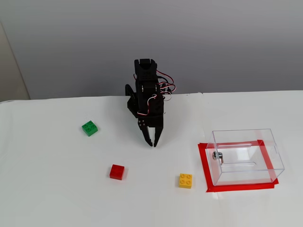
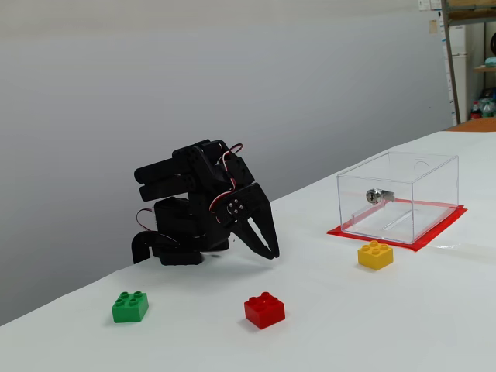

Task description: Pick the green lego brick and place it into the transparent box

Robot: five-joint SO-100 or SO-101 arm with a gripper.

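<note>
A black robot arm (image 1: 146,97) with red and white wires is seen folded at the back of the white table (image 1: 57,189). Its two-finger gripper (image 1: 153,144) is pointed down at the table surface, and the fingers are brought together at the tips, with nothing held between them; the same closed posture is seen in the other fixed view (image 2: 271,253).

The small bright green square plastic brick with studs (image 1: 90,127) is lying on the table, well apart from the gripper, at its left in this view; in the other fixed view it is nearest to the camera at the left (image 2: 130,307).

A small red plastic brick (image 1: 117,171) and a small yellow plastic brick (image 1: 185,180) are placed nearer the front. The clear rectangular plastic box (image 1: 246,156) is standing on a frame of red tape (image 1: 203,163), just beside the yellow brick.
</note>
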